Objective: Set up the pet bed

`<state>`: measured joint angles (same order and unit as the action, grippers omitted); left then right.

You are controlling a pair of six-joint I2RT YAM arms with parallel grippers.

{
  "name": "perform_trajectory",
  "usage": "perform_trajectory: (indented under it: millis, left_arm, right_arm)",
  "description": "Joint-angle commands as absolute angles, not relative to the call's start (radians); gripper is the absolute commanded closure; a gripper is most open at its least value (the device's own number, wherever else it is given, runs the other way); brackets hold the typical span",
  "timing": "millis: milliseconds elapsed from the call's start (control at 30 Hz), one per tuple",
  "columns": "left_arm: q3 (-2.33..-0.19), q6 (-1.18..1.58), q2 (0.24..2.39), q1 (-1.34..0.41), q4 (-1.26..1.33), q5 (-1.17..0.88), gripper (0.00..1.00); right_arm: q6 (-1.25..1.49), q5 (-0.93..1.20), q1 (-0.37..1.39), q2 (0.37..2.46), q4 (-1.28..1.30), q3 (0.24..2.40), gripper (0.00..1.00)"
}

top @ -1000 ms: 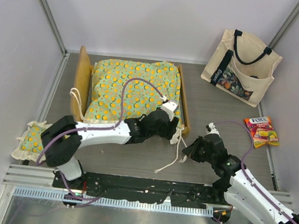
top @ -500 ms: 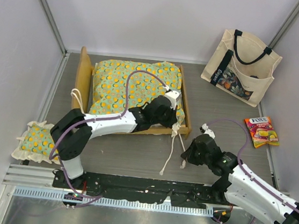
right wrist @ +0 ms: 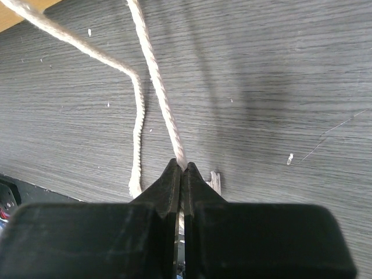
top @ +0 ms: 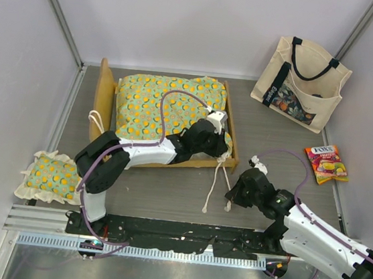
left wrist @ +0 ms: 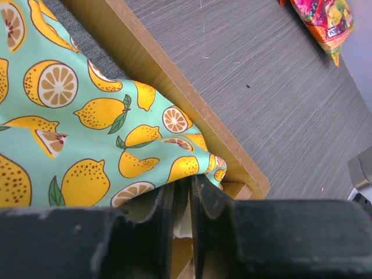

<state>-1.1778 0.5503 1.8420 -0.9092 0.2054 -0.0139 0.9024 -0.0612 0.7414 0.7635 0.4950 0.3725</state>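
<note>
Bed point(top: 102, 96): far left, long axis left to right; cushion point(top: 136, 103) inside.
Left claw point(left wrist: 185, 195): at the cushion's near right corner, jaws narrow with fabric between them; cannot tell if it grips.
Right claw point(right wrist: 181, 168): pinched shut on tie point(right wrist: 157, 87). The tie runs far-left to that corner, so the bed lies far-left of the right claw.

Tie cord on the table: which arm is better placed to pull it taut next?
Right. The right claw is shut on the cord; the left claw sits at the mattress cushion corner.
</note>
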Motion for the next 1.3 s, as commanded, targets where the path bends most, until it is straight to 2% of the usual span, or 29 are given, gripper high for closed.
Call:
perform_trajectory:
  millis: [0,33,167,333,600,767,900,1167,1267]
  left_arm:
    - [-1.137,0.595,1.841,-0.905,0.356,-0.061,0.77]
    - [-1.131,0.595,1.842,-0.907,0.351,-0.084,0.67]
    - [-1.151,0.578,1.842,-0.91,0.258,-0.124,0.58]
    - [-1.077,0.562,1.703,-0.91,0.258,-0.058,0.45]
    - [-1.106,0.491,1.575,-0.91,0.109,-0.041,0.35]
    - [-1.141,0.474,1.594,-0.91,0.029,-0.126,0.41]
    - [-1.128,0.549,1.612,-0.91,0.024,-0.207,0.42]
    - [-1.134,0.623,1.677,-0.91,0.023,-0.25,0.48]
    - [-1.156,0.629,1.712,-0.911,0.026,-0.242,0.63]
  right_arm:
    - [0.93,-0.086,0.756,0.752,0.528,0.377,0.99]
    - [0.928,-0.086,0.759,0.752,0.535,0.379,0.99]
    - [0.92,-0.081,0.765,0.787,0.535,0.383,0.99]
    - [0.923,-0.077,0.765,0.827,0.483,0.38,0.99]
    - [0.943,-0.074,0.765,0.871,0.42,0.38,0.99]
    - [0.957,-0.078,0.765,0.876,0.408,0.396,0.99]
    - [0.95,-0.101,0.765,0.87,0.443,0.416,0.99]
    - [0.942,-0.103,0.765,0.85,0.445,0.419,0.99]
    - [0.939,-0.101,0.765,0.85,0.443,0.42,0.99]
